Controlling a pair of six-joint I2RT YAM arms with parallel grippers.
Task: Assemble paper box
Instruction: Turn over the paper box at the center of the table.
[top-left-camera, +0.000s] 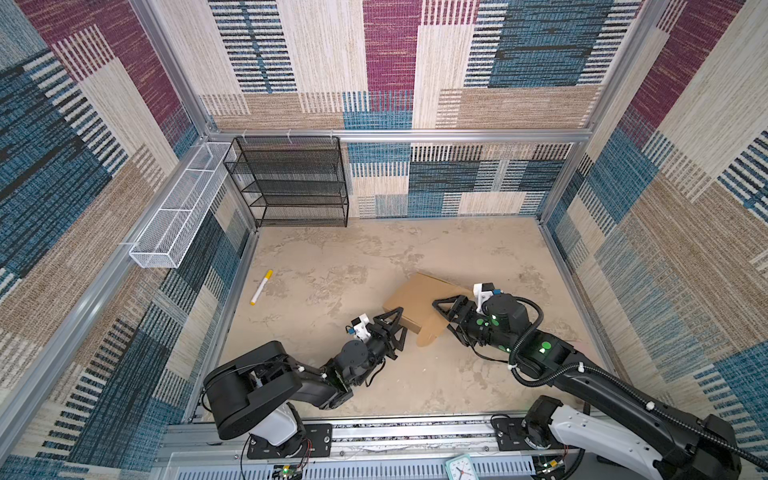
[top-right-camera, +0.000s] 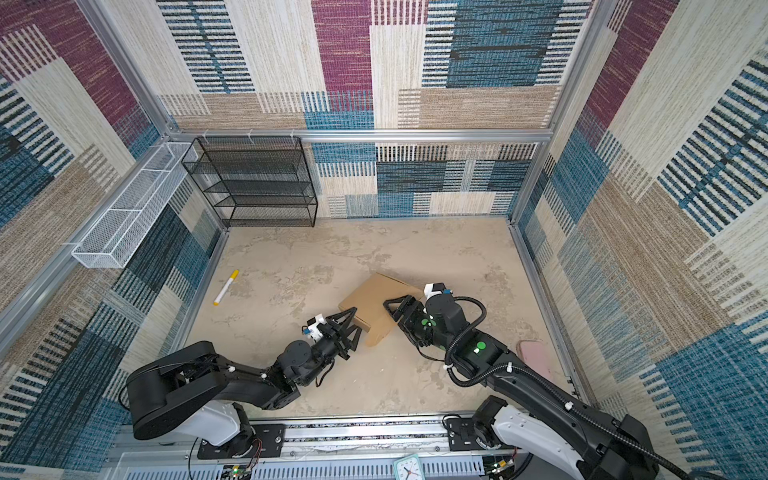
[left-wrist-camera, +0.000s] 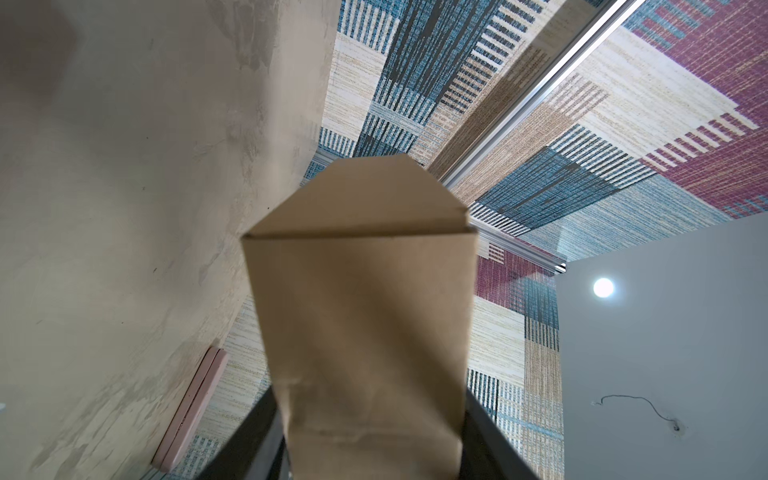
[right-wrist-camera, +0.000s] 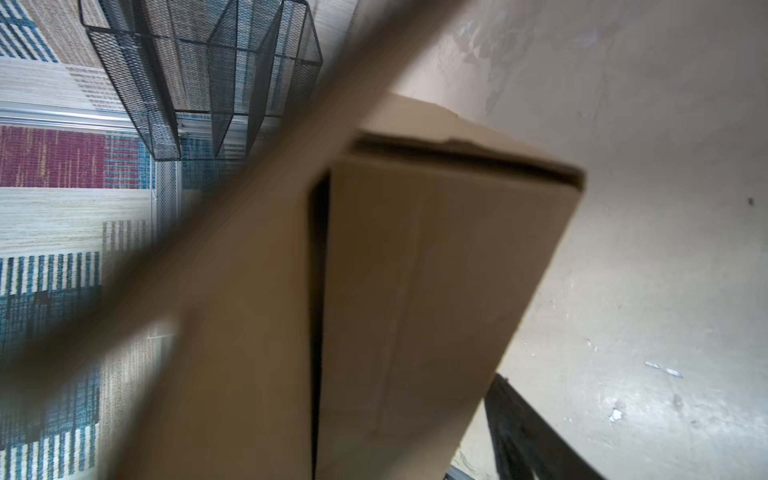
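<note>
The paper box (top-left-camera: 419, 299) is held up above the table (top-left-camera: 332, 257), well apart from the black wire rack (top-left-camera: 291, 183): nearer the arms than the rack and toward the robot's right of it. Its top panel appears to be folded flat, while a rounded flap (top-left-camera: 430, 334) sticks out on the side farthest from the rack.

The left gripper (top-left-camera: 401, 321) is set at a box corner on that same far side. In the left wrist view a cardboard wall (left-wrist-camera: 361, 324) fills the gap between the two dark fingers (left-wrist-camera: 253, 440), so the box is judged to be pinched across its shallow height. The right gripper (top-left-camera: 442, 316) is placed at the loose flap, its jaws astride the cardboard. One finger (right-wrist-camera: 523, 432) is seen just beside the box, but the other is hidden by blurred cardboard; the jaws are spread, not pressing.

The box is judged to be light and easily slid across the table. Its panels should be stiff, yet it will hinge readily at the creases and be dented by a hard squeeze. The matt surface should give fair grip. It is too wide to be spanned, so hold is best taken on a wall or flap edge, close to its fold.
</note>
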